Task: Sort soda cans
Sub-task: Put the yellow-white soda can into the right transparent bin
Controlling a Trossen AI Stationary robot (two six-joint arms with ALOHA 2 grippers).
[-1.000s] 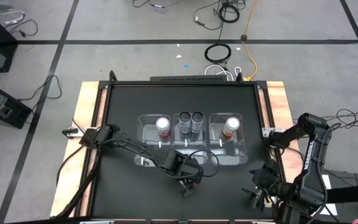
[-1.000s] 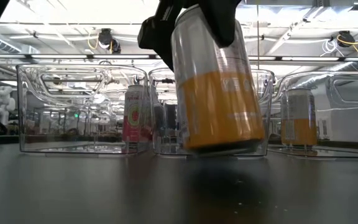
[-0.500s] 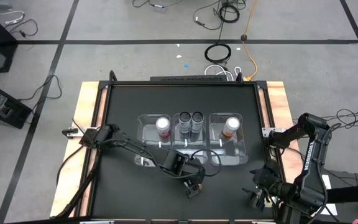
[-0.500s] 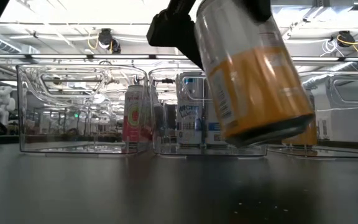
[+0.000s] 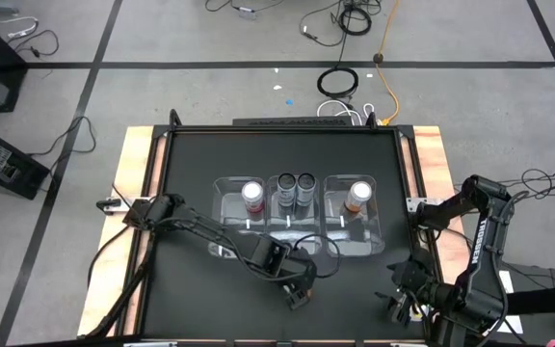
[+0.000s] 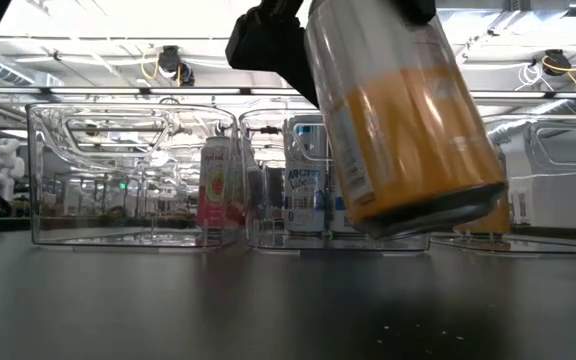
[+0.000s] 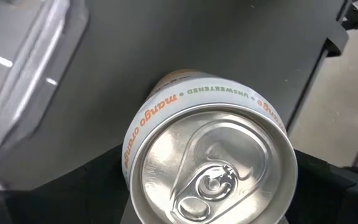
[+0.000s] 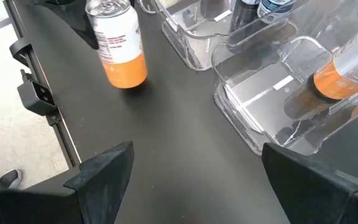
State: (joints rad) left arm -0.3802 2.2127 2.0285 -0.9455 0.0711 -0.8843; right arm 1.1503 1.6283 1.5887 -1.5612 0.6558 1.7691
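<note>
Left gripper holds orange can tilted, lifted

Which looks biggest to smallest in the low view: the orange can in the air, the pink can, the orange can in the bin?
1. Held orange can, nearest the camera.
2. Pink can and binned orange can: unsure, the second is mostly hidden.

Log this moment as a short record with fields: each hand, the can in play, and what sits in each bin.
left hand: closed on the orange can, near the table's front edge
orange can: tilted, lifted off the table
right hand: open, waiting at the table's front right corner, holding nothing
left bin: one pink can
middle bin: two dark-topped cans
right bin: one orange can standing upright
cans seen: five
</note>
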